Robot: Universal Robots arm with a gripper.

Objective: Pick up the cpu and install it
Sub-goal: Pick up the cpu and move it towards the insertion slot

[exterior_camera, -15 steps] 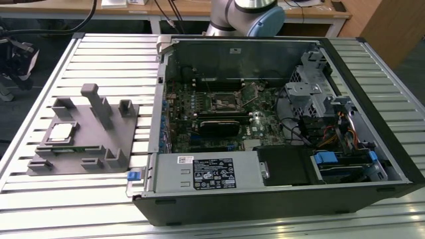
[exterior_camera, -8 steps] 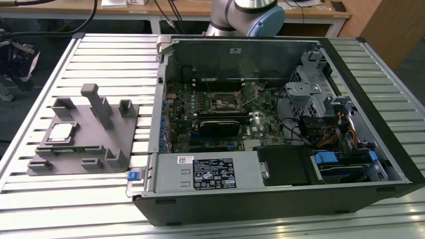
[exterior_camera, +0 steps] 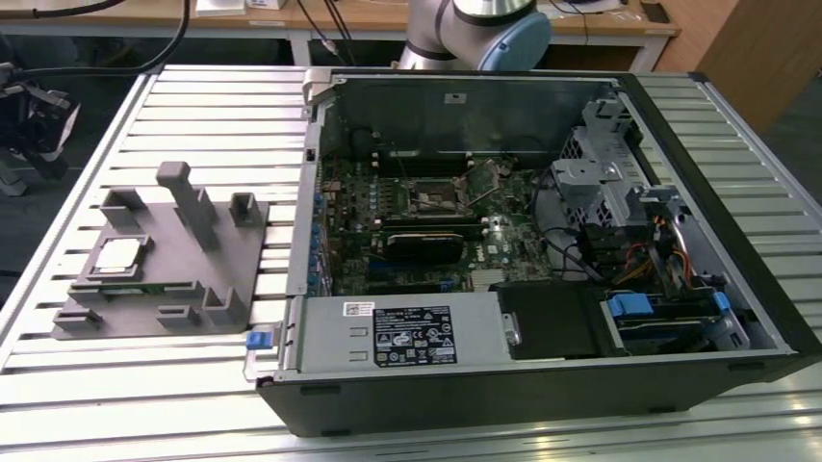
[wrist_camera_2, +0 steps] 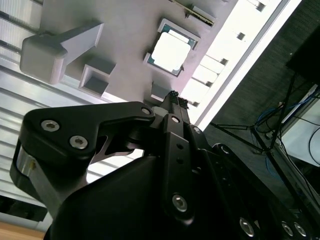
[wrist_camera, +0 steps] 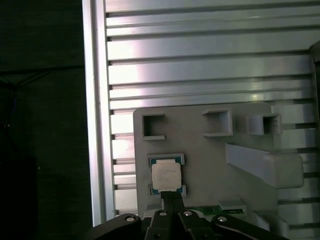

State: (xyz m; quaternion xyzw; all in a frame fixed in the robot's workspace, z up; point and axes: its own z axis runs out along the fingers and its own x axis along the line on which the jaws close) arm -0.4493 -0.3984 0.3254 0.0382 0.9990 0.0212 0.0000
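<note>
From my station I see the cpu (exterior_camera: pixel 118 254) lying flat, silvery top up, in a square recess of the grey holder (exterior_camera: pixel 192 279). The holder sits on the slatted table (exterior_camera: pixel 192 106) at the exterior view's left of the open computer case (exterior_camera: pixel 540 385), so the chip is not yet in the case. In both wrist views the gripper (wrist_camera: pixel 172 196) hangs above the holder, lined up close to the cpu's edge but clear of it, and the fingers (wrist_camera: pixel 169 200) look pressed together with nothing between them.
</note>
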